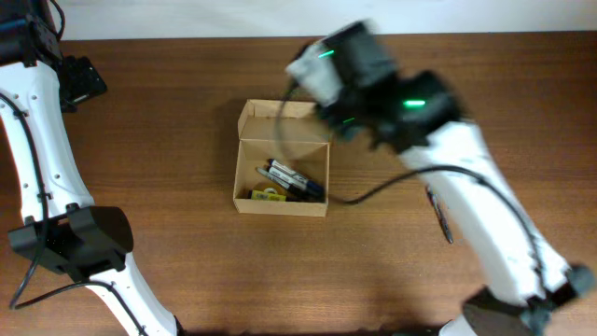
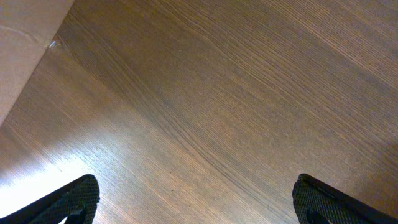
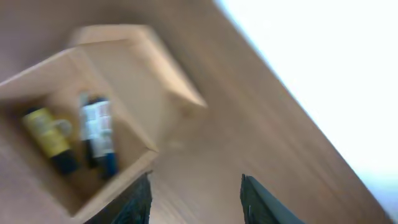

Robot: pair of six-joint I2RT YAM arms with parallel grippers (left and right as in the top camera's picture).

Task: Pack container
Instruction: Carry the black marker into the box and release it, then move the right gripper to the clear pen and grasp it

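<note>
The container [image 1: 280,207] is a small tan cardboard box at the middle of the table, its flap lid [image 1: 280,119] standing open at the far side. Inside lie dark markers with white labels [image 1: 294,179] and a yellow one [image 1: 264,194]. The blurred right wrist view shows the container [image 3: 134,81] at the left with those markers [image 3: 98,134] in it. My right gripper [image 3: 196,199] is open and empty, just outside the box's corner. Far off at the table's back left, my left gripper [image 2: 199,205] is open wide over bare wood.
A thin dark pen-like thing [image 1: 440,219] lies on the table at the right, partly under the right arm [image 1: 466,187]. The left arm's base [image 1: 75,238] stands at the front left. A pale strip [image 2: 18,56] shows beyond the table's edge.
</note>
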